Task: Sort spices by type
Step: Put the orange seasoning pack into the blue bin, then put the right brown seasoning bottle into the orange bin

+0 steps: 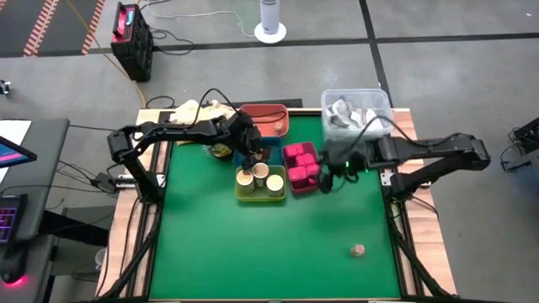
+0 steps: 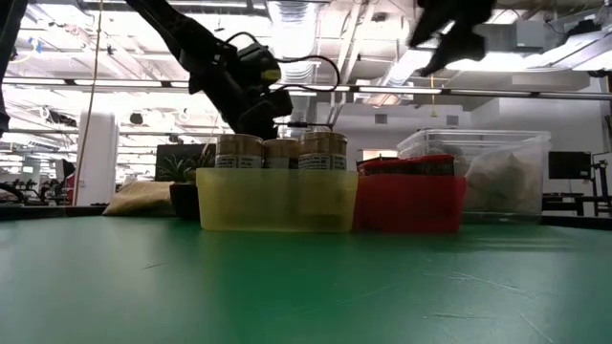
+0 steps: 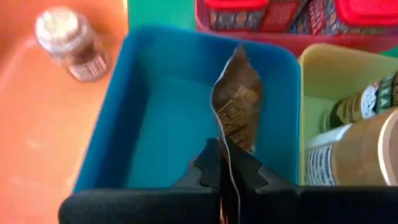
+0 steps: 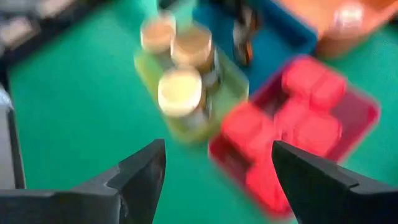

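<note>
**Left pinches brown packet over blue tray, right spread beside red tray**

You've got wide bare green table point(image 1: 253, 252) toward the near edge; only one small brown lump point(image 1: 358, 250) sits there, near the near right corner. All trays crowd the far edge: yellow tray point(image 1: 261, 187) with three tan jars point(image 1: 259, 177), red tray point(image 1: 301, 166) of magenta blocks point(image 1: 308, 164) touching its right side, blue tray point(image 3: 155, 112) just behind the yellow one, orange tray point(image 1: 268, 118) at the far edge holding one small jar point(image 3: 69, 42).

Your left gripper point(image 3: 227, 171) reaches in from the left edge, fingers pressed together on a brown packet point(image 3: 237, 102) hanging over the blue tray (print on it, unreadable).

Your right gripper point(image 4: 217, 168) comes from the right edge, fingers spread, holding nothing, raised just right of the red tray. Clear bin point(image 1: 355, 111) sits at the far right corner.

Jar labels unreadable.
</note>
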Robot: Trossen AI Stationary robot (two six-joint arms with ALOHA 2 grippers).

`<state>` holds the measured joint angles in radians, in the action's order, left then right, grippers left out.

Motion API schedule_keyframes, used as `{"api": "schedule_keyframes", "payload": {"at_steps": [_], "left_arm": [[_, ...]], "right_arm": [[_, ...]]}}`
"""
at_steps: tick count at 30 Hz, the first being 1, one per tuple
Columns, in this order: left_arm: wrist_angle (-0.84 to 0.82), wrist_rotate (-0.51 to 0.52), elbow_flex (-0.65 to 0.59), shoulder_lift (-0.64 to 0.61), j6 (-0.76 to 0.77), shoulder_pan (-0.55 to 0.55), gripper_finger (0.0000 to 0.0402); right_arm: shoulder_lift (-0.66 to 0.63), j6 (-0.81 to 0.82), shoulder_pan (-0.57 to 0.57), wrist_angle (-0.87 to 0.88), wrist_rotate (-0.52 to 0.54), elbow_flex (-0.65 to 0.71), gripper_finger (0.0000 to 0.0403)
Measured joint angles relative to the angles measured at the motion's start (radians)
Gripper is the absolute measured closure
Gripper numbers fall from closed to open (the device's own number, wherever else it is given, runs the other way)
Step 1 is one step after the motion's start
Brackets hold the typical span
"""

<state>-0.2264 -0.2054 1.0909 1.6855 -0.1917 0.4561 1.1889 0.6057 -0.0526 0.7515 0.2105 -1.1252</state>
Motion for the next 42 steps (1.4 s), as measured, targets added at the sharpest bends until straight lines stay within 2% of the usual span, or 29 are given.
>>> {"api": "schedule_keyframes", "payload": {"at_steps": [5, 10, 12, 17, 22, 27, 33, 42], "left_arm": [[-0.019, 0.001, -0.003, -0.007, 0.008, -0.004, 0.0378], [-0.050, 0.003, -0.003, -0.016, -0.001, -0.013, 0.0305], [-0.073, 0.003, 0.012, -0.017, 0.012, -0.013, 0.0269], [-0.175, 0.019, 0.094, -0.017, 0.013, -0.008, 0.0189], [-0.303, 0.080, 0.214, -0.018, 0.012, -0.008, 0.0135], [-0.339, 0.080, 0.303, -0.019, 0.011, -0.012, 0.0122], [-0.304, 0.047, 0.334, -0.019, 0.023, -0.012, 0.0130], [-0.277, 0.048, 0.334, -0.018, 0.041, -0.006, 0.0131]], "right_arm": [[0.002, 0.144, -0.139, 0.136, 0.098, 0.001, 0.0087], [0.000, 0.219, -0.219, 0.151, 0.127, 0.001, 0.0088], [0.000, 0.244, -0.236, 0.171, 0.072, 0.001, 0.0088], [0.000, 0.329, -0.293, 0.219, -0.145, 0.001, 0.0088], [0.001, 0.396, -0.428, 0.300, -0.151, 0.001, 0.0085], [0.003, 0.495, -0.552, 0.227, -0.094, 0.090, 0.0078], [0.033, 0.601, -0.658, 0.080, -0.166, 0.192, 0.0075], [0.190, 0.617, -0.829, 0.143, -0.184, 0.200, 0.0075]]}}
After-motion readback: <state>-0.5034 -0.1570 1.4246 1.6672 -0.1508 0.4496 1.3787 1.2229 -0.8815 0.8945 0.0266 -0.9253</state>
